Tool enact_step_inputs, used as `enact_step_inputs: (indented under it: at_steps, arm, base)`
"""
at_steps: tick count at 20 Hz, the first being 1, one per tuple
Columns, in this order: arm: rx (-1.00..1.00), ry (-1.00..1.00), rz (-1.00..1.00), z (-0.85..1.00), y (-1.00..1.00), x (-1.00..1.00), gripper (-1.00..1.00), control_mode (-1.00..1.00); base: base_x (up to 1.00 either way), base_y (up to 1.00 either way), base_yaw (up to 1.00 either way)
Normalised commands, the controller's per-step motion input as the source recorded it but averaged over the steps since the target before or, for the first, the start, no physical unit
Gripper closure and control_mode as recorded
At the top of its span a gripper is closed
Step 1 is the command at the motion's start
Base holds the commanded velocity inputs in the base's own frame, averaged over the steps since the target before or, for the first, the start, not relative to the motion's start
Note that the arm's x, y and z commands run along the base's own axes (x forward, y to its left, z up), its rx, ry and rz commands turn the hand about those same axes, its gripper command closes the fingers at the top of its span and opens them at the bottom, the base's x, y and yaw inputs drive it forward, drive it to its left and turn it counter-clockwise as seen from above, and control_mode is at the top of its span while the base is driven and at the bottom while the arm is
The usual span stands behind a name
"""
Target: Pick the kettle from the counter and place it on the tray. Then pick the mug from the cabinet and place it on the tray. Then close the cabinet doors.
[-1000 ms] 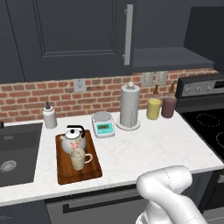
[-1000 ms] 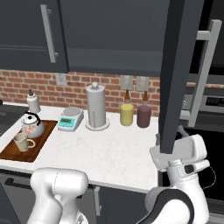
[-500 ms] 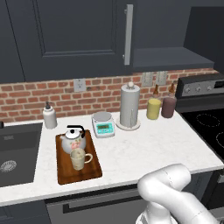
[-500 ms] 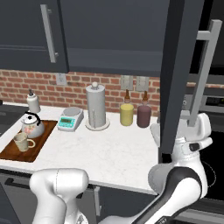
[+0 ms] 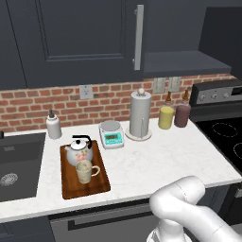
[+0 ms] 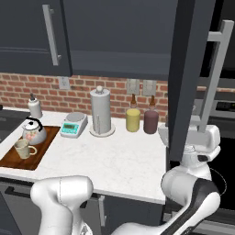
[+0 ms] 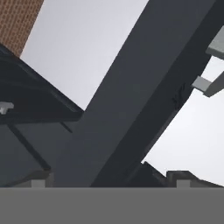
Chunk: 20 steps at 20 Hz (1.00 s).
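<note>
The small squat white kettle with pinkish floral print and arched black handle (image 5: pixel 78 151) stands upright at the rear of the flat dark-brown wooden tray (image 5: pixel 97 185), and the cream-beige ceramic mug (image 5: pixel 85 171) stands just in front of it on the same board — both placements appear complete, which would leave only the door closing. The tray lies on the white speckled stone-like counter (image 5: pixel 156 160), between the sink and the small white kitchen scale (image 5: pixel 111 134). The left-hand dark navy-grey panelled cabinet door with its silver bar handle (image 5: pixel 85 42) sits flush and closed. The right-hand cabinet door (image 6: pixel 188 78) stands swung out, edge-on to the right base camera, its long bar handle on the far side. The end effector (image 6: pixel 202 137) is raised just beside that door's lower edge, presumably positioned to push the panel shut; its jaws stand wide and carry nothing. Whether it touches the panel cannot be confirmed — the door edge hides the contact area.
</note>
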Motion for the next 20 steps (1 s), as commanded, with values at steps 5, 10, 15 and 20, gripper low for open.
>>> enact_step_inputs:
  at_steps: [5,10,15,20]
  arm:
    - [0.02,-0.29,0.02,0.74,0.08,0.0,-1.0,-1.0]
    - [0.0,-0.22,0.0,0.81,0.26,-0.19,-1.0,-1.0]
    - [-0.05,-0.04,-0.09,0.82,0.54,-0.35,-1.0,-1.0]
    - [-0.12,0.01,-0.19,0.73,0.59,-0.47,-1.0,-1.0]
  base:
    - [0.0,0.0,0.0]
    - [0.0,0.0,0.0]
    - [0.0,0.0,0.0]
    - [0.0,0.0,0.0]
